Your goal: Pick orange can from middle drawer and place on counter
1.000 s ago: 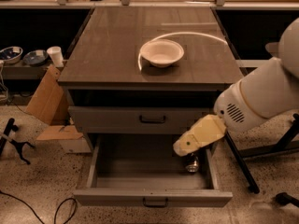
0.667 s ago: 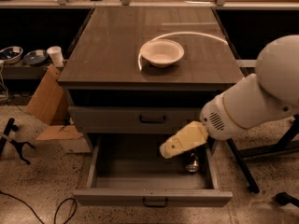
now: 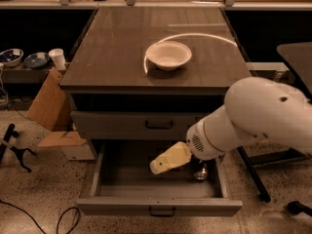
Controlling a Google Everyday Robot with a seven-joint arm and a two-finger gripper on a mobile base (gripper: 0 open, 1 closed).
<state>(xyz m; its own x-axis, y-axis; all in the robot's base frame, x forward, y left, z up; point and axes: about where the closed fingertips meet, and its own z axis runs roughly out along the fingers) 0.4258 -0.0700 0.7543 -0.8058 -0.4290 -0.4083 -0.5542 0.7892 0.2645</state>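
Pale gripper (image 3: pixel 158 165), grip state unclear, over open middle drawer (image 3: pixel 156 206); orange can (image 3: pixel 200 171) half hidden behind arm (image 3: pixel 263 116), right.

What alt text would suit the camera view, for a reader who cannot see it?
The robot's gripper hangs over the open middle drawer, left of the orange can near its right wall. A white bowl sits on the counter above.
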